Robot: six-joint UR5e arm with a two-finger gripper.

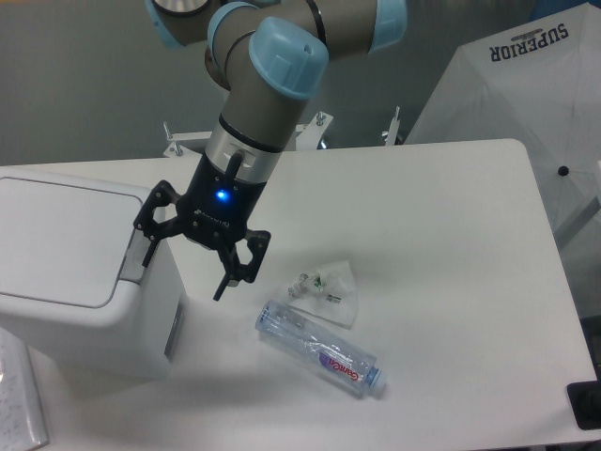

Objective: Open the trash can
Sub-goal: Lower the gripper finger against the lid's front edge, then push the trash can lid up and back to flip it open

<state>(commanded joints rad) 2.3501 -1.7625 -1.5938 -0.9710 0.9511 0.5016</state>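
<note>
The trash can is a large white boxy bin at the left of the table, its flat lid down and a grey push tab at the lid's right edge. My gripper hangs open just right of the bin's top corner, blue light lit on its body. One fingertip is right at the grey tab; whether it touches I cannot tell. The other finger points down over the table, right of the bin. Nothing is held between the fingers.
A clear plastic bottle lies on its side on the table, right of the bin. A crumpled clear wrapper lies just behind it. A white umbrella-like cover stands at the back right. Papers sit at the bottom left.
</note>
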